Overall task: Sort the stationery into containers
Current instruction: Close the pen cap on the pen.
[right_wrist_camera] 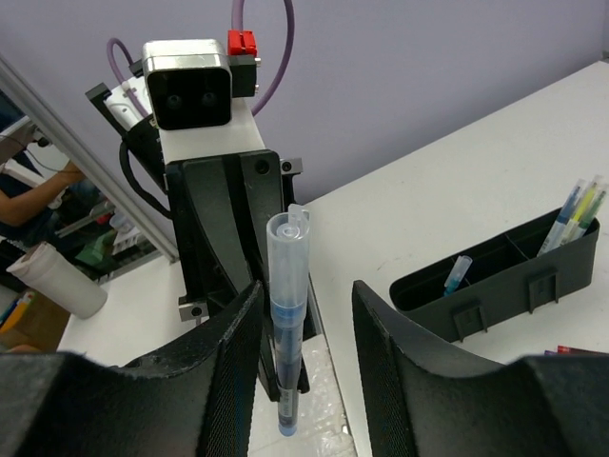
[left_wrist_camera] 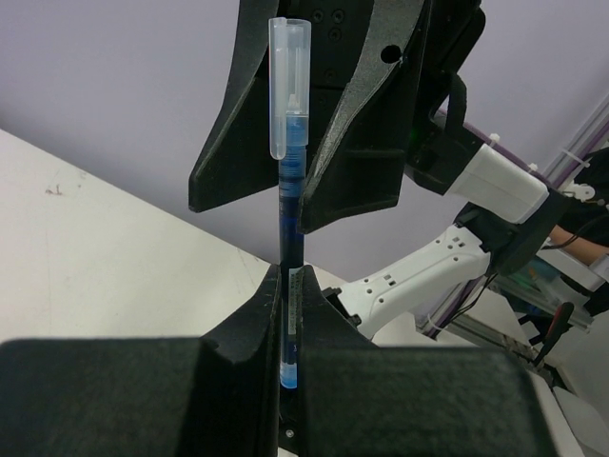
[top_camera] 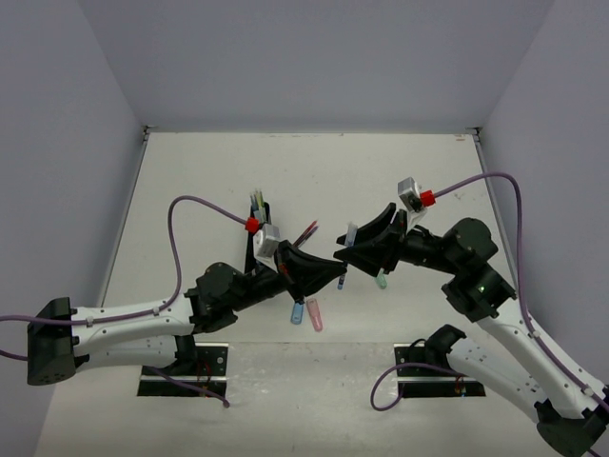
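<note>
Left wrist view: blue pen (left_wrist_camera: 289,238) clamped in the left gripper (left_wrist_camera: 290,328), with the right gripper (right_wrist_camera: 307,286) standing apart around it.

The left jaws are closed narrow on the lower barrel. The right jaws are spread, flanking the capped end with a visible gap on one side, so they carry no load. The pen is held above the middle of the table, with its long axis crossing the left jaws at a right angle and its cap pointing into the right gripper. It has a slim, round, smooth barrel of translucent blue plastic and a clear cap with a clip. The organiser (top_camera: 259,228) is a matte black row of rigid square compartments. It stands in the left half of the table, just behind the left wrist, so the left arm is nearer. The coming move likely depends on the right jaws closing on the pen before the left jaws open.
</note>
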You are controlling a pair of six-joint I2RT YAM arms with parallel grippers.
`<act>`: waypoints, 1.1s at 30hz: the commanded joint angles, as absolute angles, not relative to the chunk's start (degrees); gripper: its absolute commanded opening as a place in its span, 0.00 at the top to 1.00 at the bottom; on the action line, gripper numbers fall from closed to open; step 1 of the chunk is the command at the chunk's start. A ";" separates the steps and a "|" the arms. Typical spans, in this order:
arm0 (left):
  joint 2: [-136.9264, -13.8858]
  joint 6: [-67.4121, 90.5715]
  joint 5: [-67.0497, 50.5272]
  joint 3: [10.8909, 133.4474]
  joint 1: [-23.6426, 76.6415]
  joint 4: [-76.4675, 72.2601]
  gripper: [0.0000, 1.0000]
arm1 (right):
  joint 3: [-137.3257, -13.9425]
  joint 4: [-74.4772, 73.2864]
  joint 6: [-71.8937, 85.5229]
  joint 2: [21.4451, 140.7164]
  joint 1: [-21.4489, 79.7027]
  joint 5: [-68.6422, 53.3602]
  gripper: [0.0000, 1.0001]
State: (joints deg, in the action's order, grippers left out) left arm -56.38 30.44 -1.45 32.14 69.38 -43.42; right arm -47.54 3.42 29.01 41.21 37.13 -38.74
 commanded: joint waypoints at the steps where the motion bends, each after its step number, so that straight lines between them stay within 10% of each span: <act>1: -56.25 29.40 -0.39 34.24 68.95 -45.75 1.00 | -46.98 3.34 28.04 40.74 37.48 -38.19 0.56; 28: -55.62 28.04 2.29 35.14 68.74 -44.94 1.00 | -47.44 4.33 29.28 40.95 37.79 -40.08 1.00; 33: -57.84 27.58 0.41 37.04 68.58 -42.45 0.68 | -49.26 3.52 29.09 41.15 37.79 -39.20 1.00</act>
State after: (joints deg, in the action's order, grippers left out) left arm -56.40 29.17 0.85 32.99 69.09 -42.51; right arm -46.14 3.43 29.50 40.86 37.50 -39.55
